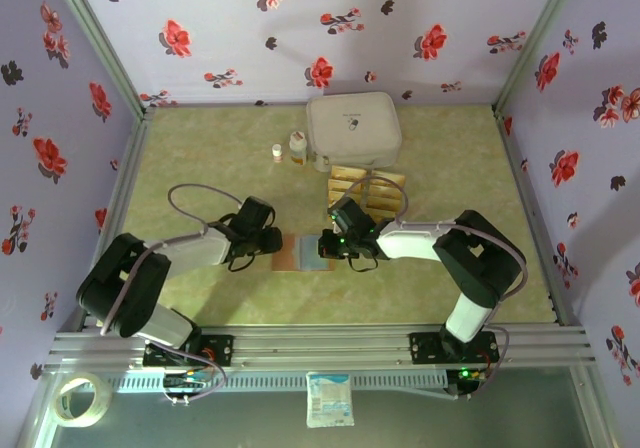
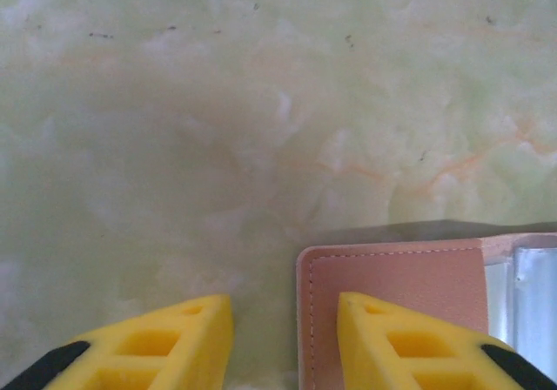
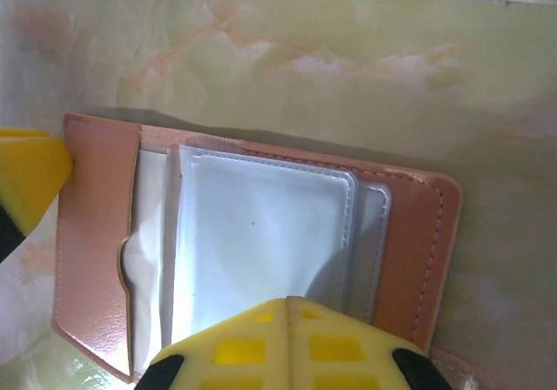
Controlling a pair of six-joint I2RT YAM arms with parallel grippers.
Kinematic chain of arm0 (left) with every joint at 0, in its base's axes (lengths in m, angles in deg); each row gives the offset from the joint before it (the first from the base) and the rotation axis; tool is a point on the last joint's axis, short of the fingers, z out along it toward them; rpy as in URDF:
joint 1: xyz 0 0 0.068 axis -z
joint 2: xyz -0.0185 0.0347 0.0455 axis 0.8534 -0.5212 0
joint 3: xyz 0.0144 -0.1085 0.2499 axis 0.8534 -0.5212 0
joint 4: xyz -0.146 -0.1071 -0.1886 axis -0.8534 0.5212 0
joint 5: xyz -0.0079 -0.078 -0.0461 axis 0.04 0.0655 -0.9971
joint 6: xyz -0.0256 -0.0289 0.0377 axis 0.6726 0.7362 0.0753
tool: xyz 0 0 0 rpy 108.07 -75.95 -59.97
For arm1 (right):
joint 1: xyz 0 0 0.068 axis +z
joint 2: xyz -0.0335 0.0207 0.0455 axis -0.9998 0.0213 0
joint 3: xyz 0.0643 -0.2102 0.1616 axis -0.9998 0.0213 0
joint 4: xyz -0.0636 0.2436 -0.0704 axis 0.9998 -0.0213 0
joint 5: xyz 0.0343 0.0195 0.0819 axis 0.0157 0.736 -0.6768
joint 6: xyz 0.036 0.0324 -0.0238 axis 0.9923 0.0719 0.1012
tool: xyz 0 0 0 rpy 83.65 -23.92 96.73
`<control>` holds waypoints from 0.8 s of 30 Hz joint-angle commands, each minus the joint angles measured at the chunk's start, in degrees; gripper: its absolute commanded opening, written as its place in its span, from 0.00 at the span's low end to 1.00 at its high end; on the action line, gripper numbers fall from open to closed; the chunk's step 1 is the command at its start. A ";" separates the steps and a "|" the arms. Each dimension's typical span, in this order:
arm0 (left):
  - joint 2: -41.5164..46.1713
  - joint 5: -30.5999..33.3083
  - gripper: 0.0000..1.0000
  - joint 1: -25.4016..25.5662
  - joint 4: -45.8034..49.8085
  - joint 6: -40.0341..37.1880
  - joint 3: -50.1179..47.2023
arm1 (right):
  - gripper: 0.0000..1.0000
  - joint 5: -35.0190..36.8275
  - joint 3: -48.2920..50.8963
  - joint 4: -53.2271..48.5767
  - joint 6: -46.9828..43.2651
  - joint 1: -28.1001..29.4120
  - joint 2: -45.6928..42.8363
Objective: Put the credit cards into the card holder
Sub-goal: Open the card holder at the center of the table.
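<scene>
Lying open, the card holder [image 3: 91, 233] bares clear sleeves [image 3: 261, 233].

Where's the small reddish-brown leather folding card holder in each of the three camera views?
Top external: the reddish-brown leather card holder lies open at mid-picture.
Left wrist: the card holder's brown corner sits at lower right.
Right wrist: the card holder spreads open across the middle, clear sleeves showing.
Shared landmark: the pale green marbled tabletop beneath it.
</scene>
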State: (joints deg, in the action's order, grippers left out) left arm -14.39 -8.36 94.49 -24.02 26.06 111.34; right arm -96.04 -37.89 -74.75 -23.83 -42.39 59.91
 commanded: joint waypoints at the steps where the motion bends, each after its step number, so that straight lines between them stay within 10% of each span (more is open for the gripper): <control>1: -3.03 2.22 0.38 0.62 1.71 -1.14 0.87 | 0.01 1.47 1.20 -0.76 0.24 -0.38 0.80; 15: 5.16 2.33 0.54 0.84 12.06 -3.67 9.39 | 0.25 0.81 -2.06 -6.19 -2.85 -2.11 -9.04; 24: 10.80 1.96 0.64 3.21 14.06 1.99 11.88 | 0.17 -0.21 0.14 -8.59 -4.95 -2.89 -12.99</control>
State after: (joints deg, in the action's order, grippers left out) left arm -5.01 -6.89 96.21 -11.95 25.30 122.25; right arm -95.82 -38.33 -80.70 -27.02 -44.99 48.26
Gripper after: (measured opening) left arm 0.634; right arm 0.178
